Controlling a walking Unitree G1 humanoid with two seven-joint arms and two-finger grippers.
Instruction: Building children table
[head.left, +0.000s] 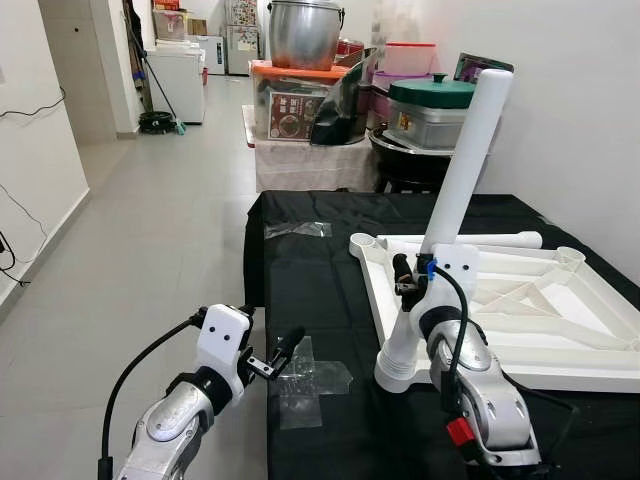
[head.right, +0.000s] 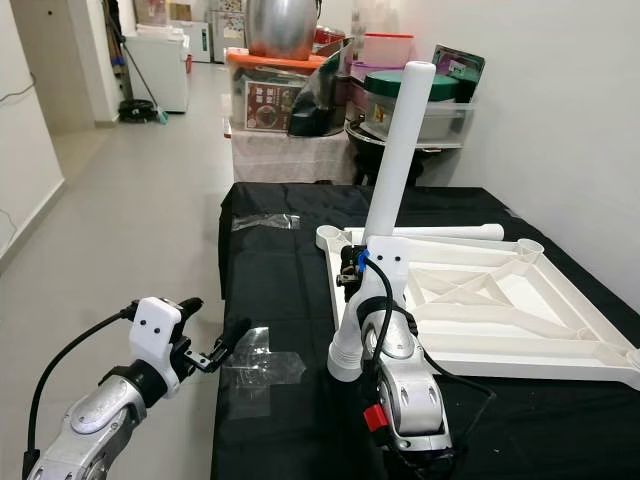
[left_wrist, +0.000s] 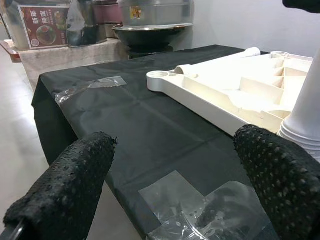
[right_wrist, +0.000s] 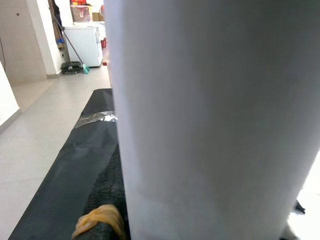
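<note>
The jaws of the right gripper (head.left: 408, 278) are closed around the white table leg (head.left: 455, 195), low on its shaft. In the right wrist view the leg (right_wrist: 215, 120) is seen pressed against one black finger (right_wrist: 105, 200). The leg is held upright with a slight tilt, its wide ribbed foot end (head.left: 398, 368) resting at the near corner of the white tabletop (head.left: 560, 320). The tabletop is laid upside down on the surface, its ribbed underside facing up, with round sockets at its corners; one is seen at the far left corner (head.left: 364, 242) and one at the far right corner (head.left: 571, 257). A second white leg (head.left: 490, 240) is laid flat along the tabletop's far edge.

The jaws of the left gripper (head.left: 282, 352) are spread wide and hold nothing. They are held in the air just off the near left edge of the surface, well apart from the tabletop; in the left wrist view both textured fingers (left_wrist: 65, 195) are seen apart, pointed toward the surface.

The surface is covered by a black cloth (head.left: 320, 290). Clear tape (head.left: 310, 385) is stuck on its near left edge, and another strip (head.left: 298, 229) lies nearer the far left corner.

Beyond the surface, a large metal pot (head.left: 303, 33) is stood on a storage box with an orange lid (head.left: 300, 98), beside a green-lidded container (head.left: 430, 110).
</note>
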